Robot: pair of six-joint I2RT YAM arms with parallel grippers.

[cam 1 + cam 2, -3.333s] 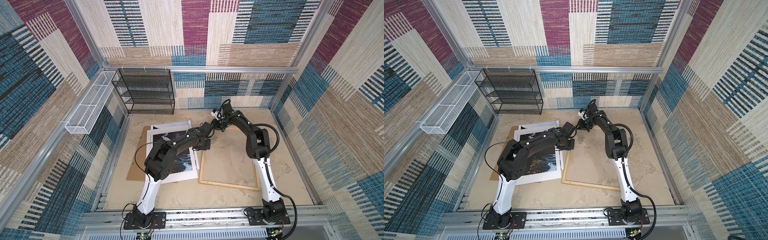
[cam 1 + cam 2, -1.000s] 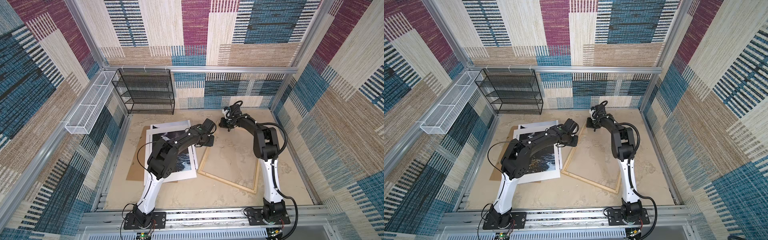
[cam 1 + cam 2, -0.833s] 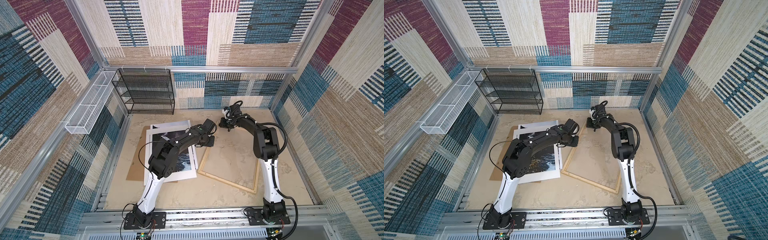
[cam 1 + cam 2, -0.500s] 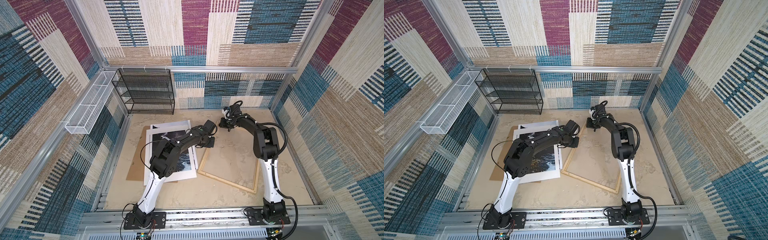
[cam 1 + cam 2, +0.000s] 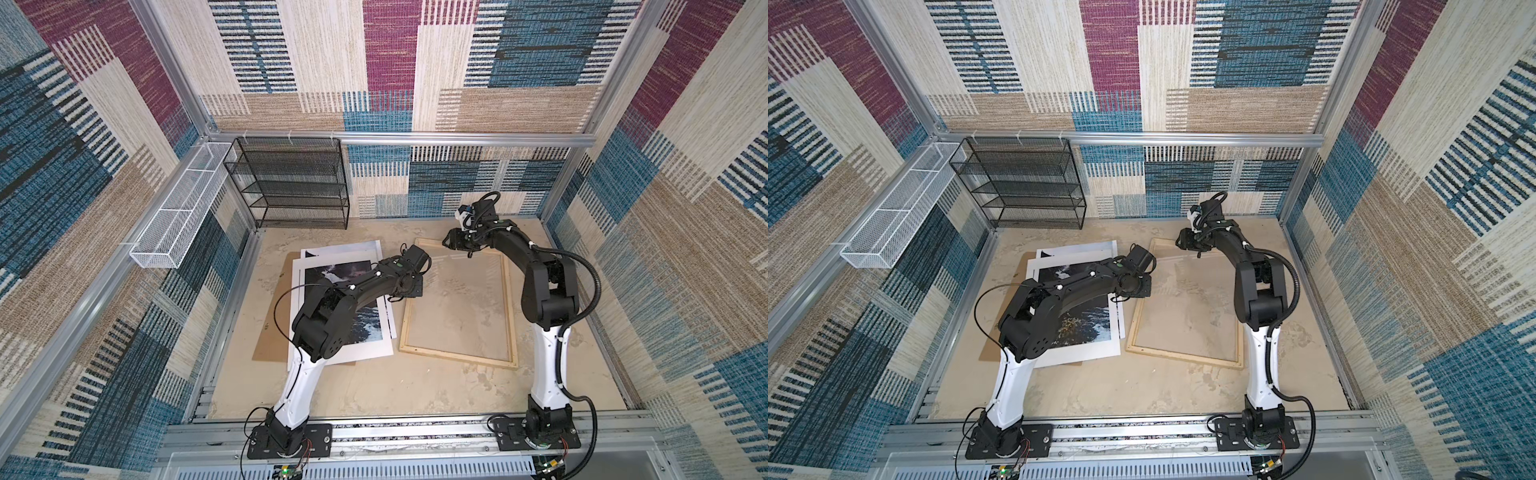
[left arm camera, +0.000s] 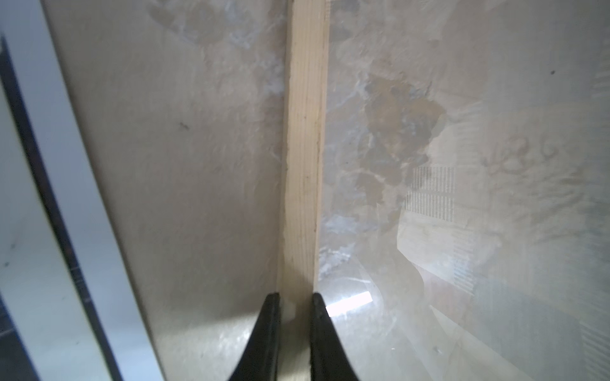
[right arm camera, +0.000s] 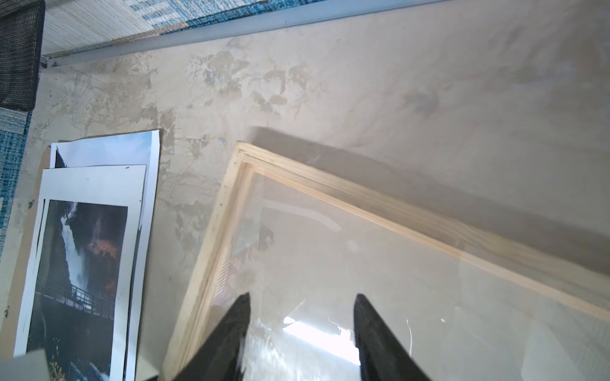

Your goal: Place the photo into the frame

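My left gripper [image 6: 292,297] pinches the frame [image 6: 305,132] by its rail; my right gripper [image 7: 302,298] hangs open over the glass. The photo [image 7: 76,264] lies alongside, under the mat [image 7: 92,181]. With 1 clamp, a pull could swing the frame into that stack.

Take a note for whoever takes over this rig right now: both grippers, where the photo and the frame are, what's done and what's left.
Left gripper: shut on the frame, on the wooden rail nearest the stack of sheets.
Right gripper: open and empty, over the glass near the frame's far corner on the stack side.
Photo: left of the frame, lying under the white mat, both on the brown backing board.
Done: the frame sits beside the stack with its glass in; nothing is loaded.
Left: free the photo from under the mat and lay it in the frame.
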